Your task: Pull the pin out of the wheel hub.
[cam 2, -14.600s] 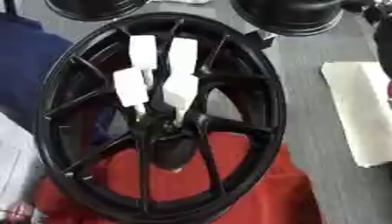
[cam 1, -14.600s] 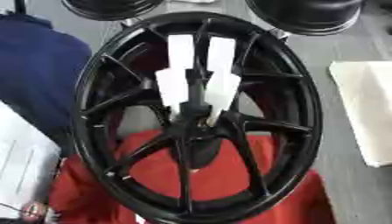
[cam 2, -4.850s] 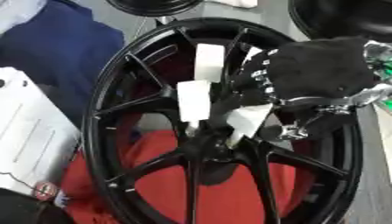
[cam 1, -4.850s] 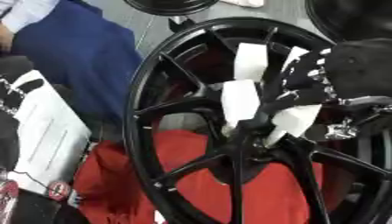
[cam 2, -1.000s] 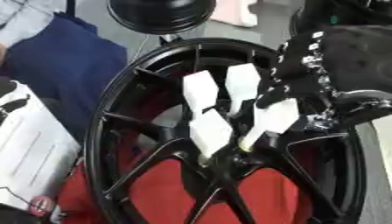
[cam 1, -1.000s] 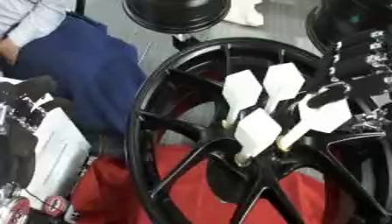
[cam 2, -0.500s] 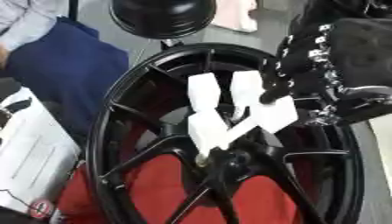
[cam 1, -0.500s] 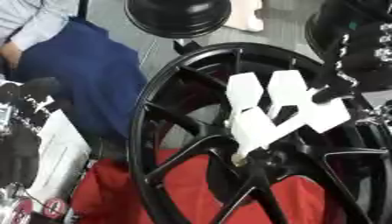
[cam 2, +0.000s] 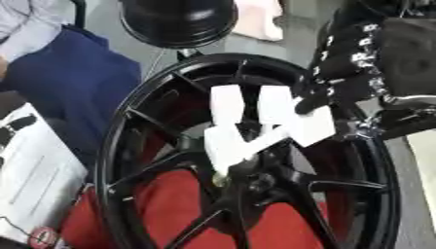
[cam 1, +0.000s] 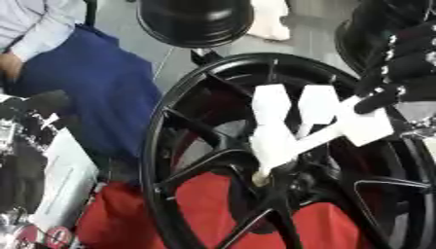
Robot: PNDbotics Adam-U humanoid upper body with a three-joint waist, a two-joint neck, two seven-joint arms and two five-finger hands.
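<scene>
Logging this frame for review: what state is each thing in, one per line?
Wheel: black, lying flat on a red cloth.
Tagged pins: white tags; three sit upright at the hub.
Rightmost pin: tilted far right, held at its tag.
Right hand: fingers curled on that tag.
Left hand: partly in view at the far left edge.

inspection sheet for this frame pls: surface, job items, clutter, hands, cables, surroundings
Surface: red cloth under the wheel; grey floor beyond.
Job's things: black wheel hub lying spoke-side up; four white-tagged pins at its centre, one pin tilted out to the right.
Clutter: white sheet at left.
Hands: right hand pinching the tilted pin's tag; left hand partly in view at the far left edge.
Cables: nothing seen.
Surroundings: more black wheels at the far edge; blue cloth at left.
</scene>
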